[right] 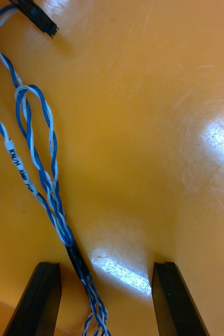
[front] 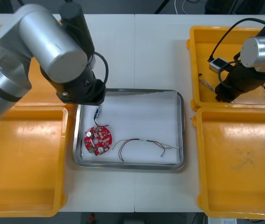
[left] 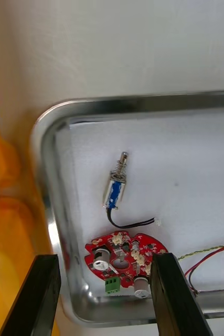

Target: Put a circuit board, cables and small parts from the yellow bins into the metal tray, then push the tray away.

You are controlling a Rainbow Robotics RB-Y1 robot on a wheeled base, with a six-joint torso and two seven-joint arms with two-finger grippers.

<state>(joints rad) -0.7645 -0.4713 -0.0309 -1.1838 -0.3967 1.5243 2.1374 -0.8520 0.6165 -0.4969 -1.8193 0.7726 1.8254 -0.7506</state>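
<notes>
Twisted blue-and-white cable, label "KN/H AMP"

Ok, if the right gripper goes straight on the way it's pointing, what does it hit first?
Probably the twisted blue and white cable. It lies on the yellow bin floor between the open fingers of the right gripper, close to one of them. Depth is hard to judge.

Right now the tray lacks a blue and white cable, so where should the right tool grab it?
At the black sleeve on the blue and white cable, where the strands are bound. It lies flat on the bin floor between the fingers of the open right tool, so come straight down.
</notes>
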